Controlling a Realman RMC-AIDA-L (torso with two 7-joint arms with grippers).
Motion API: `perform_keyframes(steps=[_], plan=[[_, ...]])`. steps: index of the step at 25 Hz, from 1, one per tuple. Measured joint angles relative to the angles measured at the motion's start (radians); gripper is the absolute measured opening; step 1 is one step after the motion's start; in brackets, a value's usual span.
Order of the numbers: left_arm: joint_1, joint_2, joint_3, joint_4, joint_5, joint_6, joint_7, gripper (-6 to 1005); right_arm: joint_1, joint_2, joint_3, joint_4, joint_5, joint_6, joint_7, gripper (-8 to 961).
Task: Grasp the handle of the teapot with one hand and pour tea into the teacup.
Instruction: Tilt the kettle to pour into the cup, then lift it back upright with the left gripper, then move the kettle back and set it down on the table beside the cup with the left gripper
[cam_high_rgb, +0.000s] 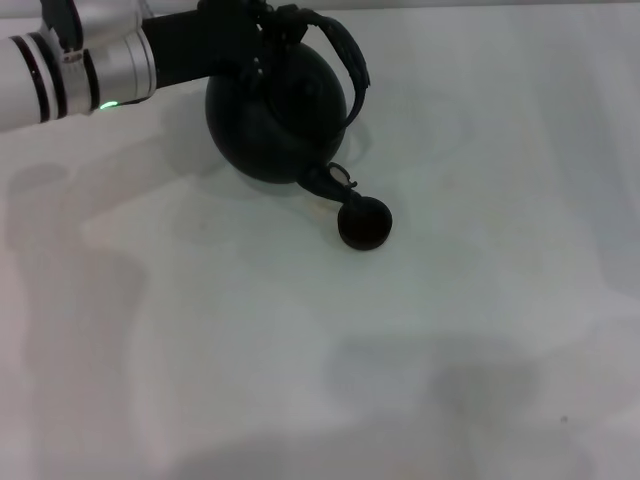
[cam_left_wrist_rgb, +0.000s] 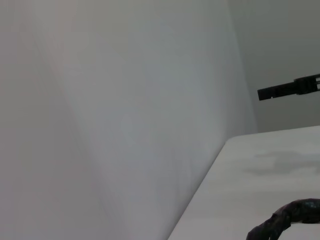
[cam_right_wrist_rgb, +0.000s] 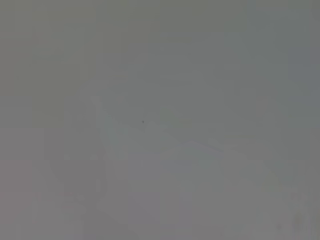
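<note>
The round black teapot (cam_high_rgb: 275, 110) is tipped forward at the table's far side, its short spout (cam_high_rgb: 325, 180) pointing down just over the rim of the tiny dark teacup (cam_high_rgb: 364, 222). The arched handle (cam_high_rgb: 345, 55) loops around the pot's upper right side. My left arm reaches in from the upper left, and its gripper (cam_high_rgb: 262, 28) is shut on the handle at the top of the pot. In the left wrist view a rough dark curve of the handle (cam_left_wrist_rgb: 292, 215) shows at the lower edge. The right gripper is out of view.
The white table (cam_high_rgb: 300, 350) spreads wide in front of the cup, with soft shadows near its front edge. The left wrist view shows a pale wall (cam_left_wrist_rgb: 125, 100), the table's edge and a thin black bar (cam_left_wrist_rgb: 290, 89) at the right. The right wrist view shows only plain grey.
</note>
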Motion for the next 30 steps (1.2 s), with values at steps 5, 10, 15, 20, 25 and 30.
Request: perform_keyframes(steps=[5,10,15,20,25,30], plan=[[0.011,-0.007,0.0,0.0,-0.027,0.004,0.006,133,0.0,0.0,0.001,-0.001,0.0,0.0,0.0,845],[0.027,-0.01,0.0,0.0,-0.058,0.017,0.006,134,0.0,0.0,0.001,-0.003,0.0,-0.001,-0.002,844],[0.06,-0.019,0.0,0.001,-0.122,0.057,0.007,133,0.0,-0.001,0.001,-0.005,0.0,-0.002,-0.002,844],[0.101,-0.027,0.0,0.001,-0.203,0.101,0.007,132,0.0,-0.002,0.001,-0.017,0.0,-0.01,0.001,844],[0.158,-0.036,0.0,0.005,-0.303,0.136,0.02,133,0.0,-0.002,0.001,-0.029,0.0,-0.016,0.004,844],[0.206,-0.044,-0.004,0.014,-0.396,0.153,0.034,133,0.006,-0.002,0.001,-0.031,0.0,-0.028,0.003,844]])
